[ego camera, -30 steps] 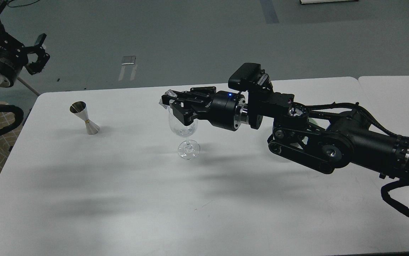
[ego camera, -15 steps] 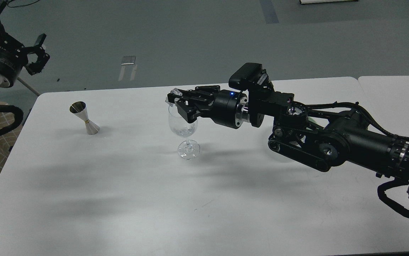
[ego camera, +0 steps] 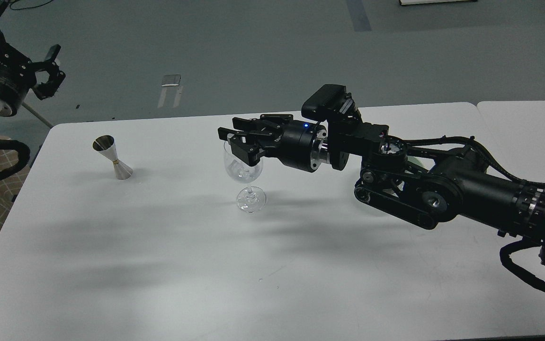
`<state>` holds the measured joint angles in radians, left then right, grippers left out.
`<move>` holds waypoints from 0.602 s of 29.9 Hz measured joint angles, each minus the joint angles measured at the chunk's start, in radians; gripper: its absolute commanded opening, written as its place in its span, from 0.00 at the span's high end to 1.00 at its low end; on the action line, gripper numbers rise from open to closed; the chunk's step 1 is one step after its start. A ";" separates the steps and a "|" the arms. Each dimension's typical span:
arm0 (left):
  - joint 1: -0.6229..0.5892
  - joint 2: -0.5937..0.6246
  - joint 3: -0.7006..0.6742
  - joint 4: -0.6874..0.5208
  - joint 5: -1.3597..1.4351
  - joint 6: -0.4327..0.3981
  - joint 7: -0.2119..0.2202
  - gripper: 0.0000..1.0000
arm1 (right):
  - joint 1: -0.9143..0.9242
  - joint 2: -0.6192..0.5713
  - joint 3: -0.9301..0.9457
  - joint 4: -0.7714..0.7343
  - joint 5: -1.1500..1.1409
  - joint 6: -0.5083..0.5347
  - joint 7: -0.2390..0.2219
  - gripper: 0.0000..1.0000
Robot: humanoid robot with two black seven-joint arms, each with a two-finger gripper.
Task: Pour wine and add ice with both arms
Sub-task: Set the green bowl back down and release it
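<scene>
The stemmed glass [ego camera: 245, 171] stands upright on the table [ego camera: 158, 265], near its middle. Well to the left of the glass, also on the table, stands the jigger [ego camera: 112, 157]. Directly above the glass's rim hangs the right gripper [ego camera: 232, 138], its arm reaching in from the glass's right. Far left of the glass, beyond the table's edge, the left gripper [ego camera: 47, 71] hangs.

Right hand [ego camera: 232, 138] spread over wine glass [ego camera: 244, 166], jigger [ego camera: 112, 157] well apart.

My arms [ego camera: 442, 189] are matte black, with silver joint rings, looped black cables and one blue indicator light lit.
</scene>
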<state>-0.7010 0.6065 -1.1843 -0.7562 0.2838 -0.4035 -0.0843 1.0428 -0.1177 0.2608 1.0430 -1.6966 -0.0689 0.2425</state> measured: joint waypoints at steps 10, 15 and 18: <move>0.000 0.000 0.001 0.001 0.000 0.003 0.000 0.02 | 0.017 -0.031 0.145 0.020 0.013 -0.043 -0.001 0.00; 0.003 -0.004 0.011 0.008 0.001 0.003 -0.001 0.02 | 0.008 -0.042 0.296 0.016 0.018 -0.053 -0.004 0.00; 0.004 -0.011 0.013 0.008 0.001 -0.004 -0.001 0.02 | -0.012 -0.046 0.412 0.012 0.020 -0.060 -0.005 0.00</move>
<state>-0.6967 0.5960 -1.1710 -0.7483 0.2851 -0.4079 -0.0855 1.0304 -0.1636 0.6725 1.0554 -1.6770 -0.1286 0.2377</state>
